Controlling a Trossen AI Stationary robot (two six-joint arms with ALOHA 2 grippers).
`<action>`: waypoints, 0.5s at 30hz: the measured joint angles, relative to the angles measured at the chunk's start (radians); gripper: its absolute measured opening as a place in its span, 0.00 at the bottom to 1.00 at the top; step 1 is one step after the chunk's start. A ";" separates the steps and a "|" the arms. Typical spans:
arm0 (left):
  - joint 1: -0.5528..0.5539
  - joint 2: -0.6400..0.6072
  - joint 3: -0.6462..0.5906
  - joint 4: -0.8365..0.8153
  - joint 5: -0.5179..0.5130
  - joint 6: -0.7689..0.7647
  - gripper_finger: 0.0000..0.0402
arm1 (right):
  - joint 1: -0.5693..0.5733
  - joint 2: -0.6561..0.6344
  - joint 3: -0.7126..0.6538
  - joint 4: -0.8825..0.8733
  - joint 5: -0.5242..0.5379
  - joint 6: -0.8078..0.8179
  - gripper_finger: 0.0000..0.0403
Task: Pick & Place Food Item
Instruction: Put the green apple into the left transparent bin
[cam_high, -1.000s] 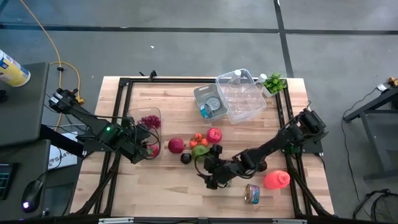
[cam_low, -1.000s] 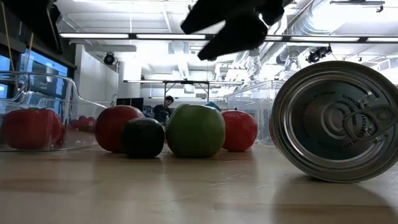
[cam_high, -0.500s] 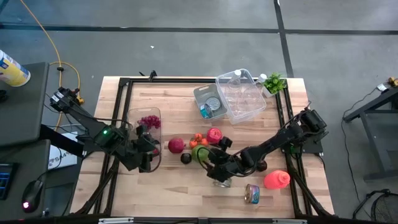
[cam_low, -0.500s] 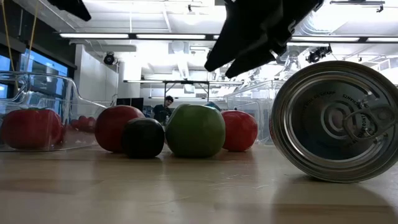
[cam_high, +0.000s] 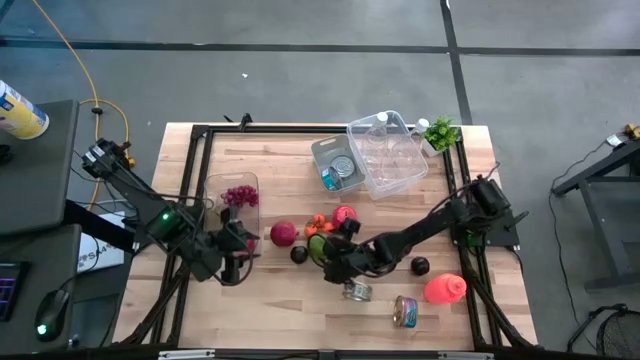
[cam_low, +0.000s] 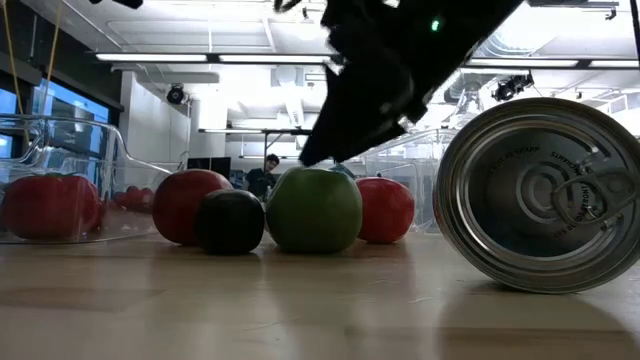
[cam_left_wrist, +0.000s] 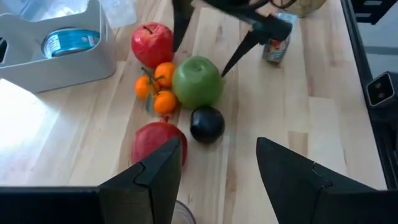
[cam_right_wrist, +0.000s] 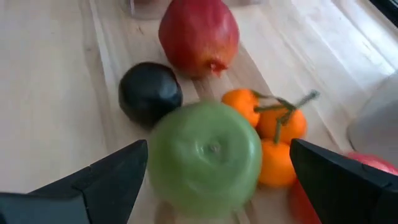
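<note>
Right claw (cam_right_wrist: 211, 171) open over 1 green apple (cam_right_wrist: 205, 158), 3 oranges (cam_right_wrist: 273, 134)

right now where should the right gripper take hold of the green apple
Across the green apple at its widest, coming from above. It sits stem-up between the open fingers of the right gripper; the oranges and the dark round fruit crowd two sides, so keep fingers on the free sides.
</note>
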 joint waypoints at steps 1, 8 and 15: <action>-0.003 0.000 0.000 0.000 0.000 0.000 0.49 | -0.003 0.006 0.000 0.000 -0.001 -0.024 0.94; -0.017 0.003 0.000 0.004 -0.001 0.000 0.49 | -0.034 0.049 0.000 0.030 -0.024 -0.067 0.94; -0.017 0.004 0.000 0.005 -0.014 0.000 0.49 | -0.082 0.049 0.000 0.032 -0.124 -0.061 0.94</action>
